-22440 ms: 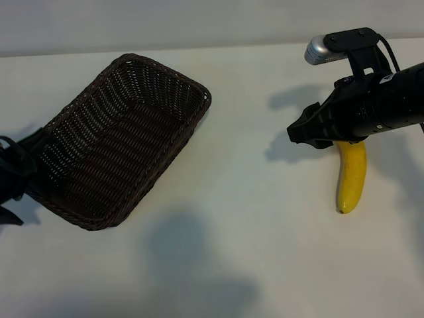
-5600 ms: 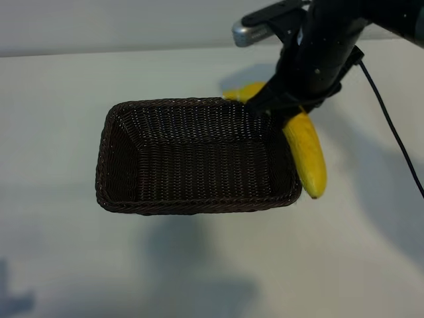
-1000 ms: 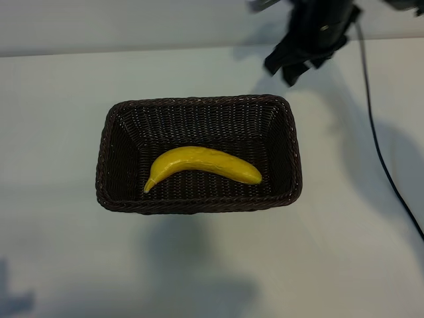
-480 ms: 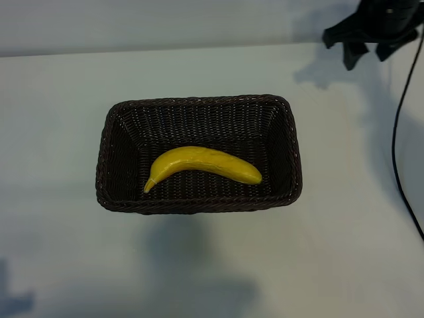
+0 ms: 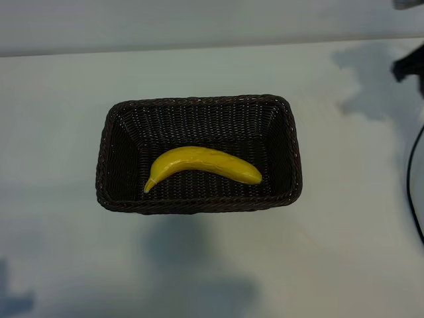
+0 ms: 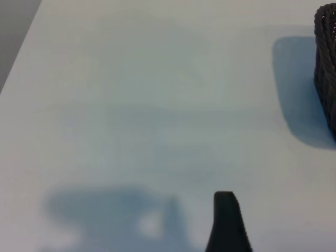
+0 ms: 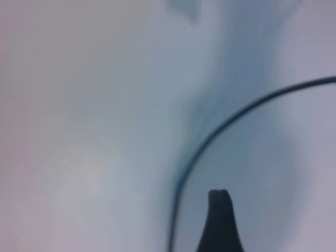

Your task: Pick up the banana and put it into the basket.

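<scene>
So the banana (image 5: 201,165) is lying flat on the floor of the basket (image 5: 199,202), roughly across the middle, curved side up toward the far wall and its thin tip pointing at the left end. The basket sits square on the white table (image 5: 66,99), long side facing the camera, and nothing is touching either of them.

The right gripper (image 5: 412,68) is way over at the right edge of the exterior view, only a dark bit of it showing, well apart from the basket. Its fingers are spread wide and there's nothing between them; the right wrist view shows just one finger (image 7: 219,223) over bare table, with a black cable (image 7: 231,123) looping past.

The left gripper isn't in the exterior view. Its wrist view shows one finger (image 6: 227,226) above the table with a corner of the basket off to the side, fingers wide apart too, holding nothing
</scene>
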`<action>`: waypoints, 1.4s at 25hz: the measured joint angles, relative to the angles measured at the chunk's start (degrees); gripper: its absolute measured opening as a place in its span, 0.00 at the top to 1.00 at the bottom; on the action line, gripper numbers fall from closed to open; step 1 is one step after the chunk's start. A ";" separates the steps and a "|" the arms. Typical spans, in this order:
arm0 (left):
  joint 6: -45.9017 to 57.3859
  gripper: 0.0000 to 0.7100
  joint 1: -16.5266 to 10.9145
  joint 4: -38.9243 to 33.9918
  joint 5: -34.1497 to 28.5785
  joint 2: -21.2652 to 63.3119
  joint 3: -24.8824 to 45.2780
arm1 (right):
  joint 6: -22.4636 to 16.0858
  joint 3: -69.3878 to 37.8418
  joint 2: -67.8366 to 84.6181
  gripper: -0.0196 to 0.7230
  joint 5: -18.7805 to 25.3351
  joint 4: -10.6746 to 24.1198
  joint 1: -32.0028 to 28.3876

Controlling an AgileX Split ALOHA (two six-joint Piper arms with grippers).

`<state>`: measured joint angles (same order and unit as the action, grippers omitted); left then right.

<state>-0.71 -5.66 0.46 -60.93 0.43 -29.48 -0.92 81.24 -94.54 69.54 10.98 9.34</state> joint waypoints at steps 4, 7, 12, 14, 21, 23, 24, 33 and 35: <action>0.00 0.27 0.00 0.00 0.00 0.00 0.00 | -0.40 -7.28 9.60 0.25 0.00 1.94 0.00; 0.00 0.27 0.00 0.00 0.00 0.00 0.00 | -0.65 -12.34 16.41 0.25 0.05 2.00 0.00; 0.00 0.27 0.00 0.00 0.00 0.00 0.00 | -0.85 -21.69 27.32 0.25 0.34 1.70 0.00; 0.00 0.27 0.00 0.00 0.00 0.00 0.00 | -0.85 -25.45 32.10 0.25 0.34 1.26 0.00; 0.00 0.27 0.00 0.00 0.00 0.00 0.00 | -0.85 -38.76 47.87 0.25 -4.22 -2.00 0.00; 0.00 0.27 0.00 0.00 0.00 0.00 0.00 | -0.85 -42.24 52.78 0.25 -5.83 -2.78 0.00; 0.00 0.27 0.00 0.00 0.00 0.00 0.00 | -0.85 -44.19 54.61 0.25 -6.83 -3.15 0.00; 0.00 0.27 0.00 0.00 0.00 0.00 0.00 | -0.85 -53.42 68.84 0.25 -7.93 -4.92 0.00; 0.00 0.27 0.00 0.00 0.00 0.00 0.00 | -0.85 -53.42 71.36 0.25 -7.93 -4.97 0.00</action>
<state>-0.71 -5.66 0.46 -60.93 0.43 -29.48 -1.77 27.82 -23.18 61.61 6.01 9.34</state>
